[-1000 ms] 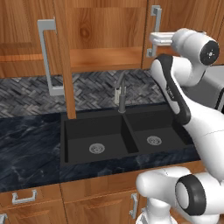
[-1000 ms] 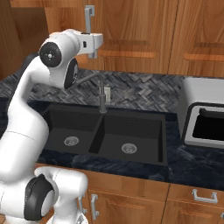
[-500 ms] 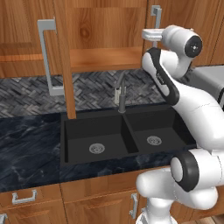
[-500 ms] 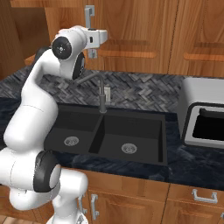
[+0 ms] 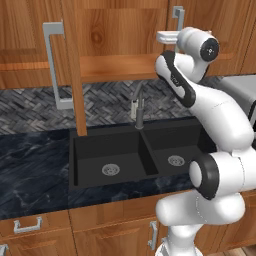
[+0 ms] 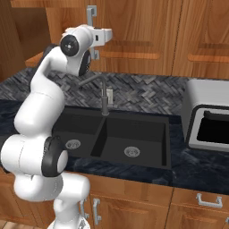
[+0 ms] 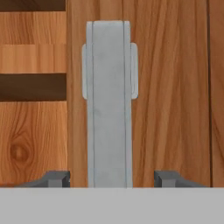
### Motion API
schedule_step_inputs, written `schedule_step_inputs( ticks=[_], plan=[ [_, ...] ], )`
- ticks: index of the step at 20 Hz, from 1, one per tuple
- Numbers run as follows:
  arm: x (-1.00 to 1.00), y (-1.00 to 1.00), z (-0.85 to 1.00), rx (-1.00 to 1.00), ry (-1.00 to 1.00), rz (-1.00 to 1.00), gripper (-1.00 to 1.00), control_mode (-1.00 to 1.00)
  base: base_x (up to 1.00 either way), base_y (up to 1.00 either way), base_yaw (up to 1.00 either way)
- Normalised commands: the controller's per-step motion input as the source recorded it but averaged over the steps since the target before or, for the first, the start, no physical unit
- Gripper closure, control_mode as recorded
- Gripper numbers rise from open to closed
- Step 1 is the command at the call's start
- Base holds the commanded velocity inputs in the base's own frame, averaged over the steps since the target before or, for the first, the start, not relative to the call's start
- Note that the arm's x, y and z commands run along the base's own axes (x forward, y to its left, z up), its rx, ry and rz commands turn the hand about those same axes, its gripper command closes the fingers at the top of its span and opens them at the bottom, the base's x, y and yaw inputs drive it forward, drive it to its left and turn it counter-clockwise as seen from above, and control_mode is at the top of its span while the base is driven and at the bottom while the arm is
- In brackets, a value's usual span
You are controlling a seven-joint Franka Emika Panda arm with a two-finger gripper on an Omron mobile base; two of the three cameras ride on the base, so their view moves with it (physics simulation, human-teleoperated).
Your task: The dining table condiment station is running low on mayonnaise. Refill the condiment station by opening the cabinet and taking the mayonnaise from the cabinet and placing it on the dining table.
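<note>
two fingertips (image 7: 57, 178) flanking cabinet handle (image 7: 109, 105), gaps either side

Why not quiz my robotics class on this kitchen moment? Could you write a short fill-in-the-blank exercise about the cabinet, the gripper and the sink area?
1. The gripper has its two fingertips on either side of the cabinet door's silver ____.
2. The left door of the cabinet stands ____.
3. The faucet rises behind a black double ____.
4. On the counter right of the sink stands a ____ appliance with a dark opening.

Missing words: handle; open; sink; grey
</note>
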Motion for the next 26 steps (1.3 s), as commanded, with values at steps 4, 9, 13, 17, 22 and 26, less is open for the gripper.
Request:
schedule_step_inputs(
  ticks=[4, 9, 13, 17, 22, 26],
  plan=[
    [0.13, 0.01, 0.04, 0.00, -0.03, 0.00, 1.00, -1.00, 0.00, 0.00, 0.00],
    [0.08, 0.05, 0.00, -0.01, -0.03, 0.00, 1.00, -1.00, 0.00, 0.00, 0.00],
    [0.18, 0.12, 0.00, 0.00, 0.00, 0.00, 1.00, -1.00, 0.00, 0.00, 0.00],
    [0.16, 0.11, 0.00, 0.00, 0.00, 0.00, 1.00, -1.00, 0.00, 0.00, 0.00],
    [0.06, 0.00, 0.00, 0.00, 0.01, 0.00, 1.00, -1.00, 0.00, 0.00, 0.00],
    [0.10, 0.00, -0.01, 0.00, 0.00, 0.00, 1.00, -1.00, 0.00, 0.00, 0.00]
  ],
)
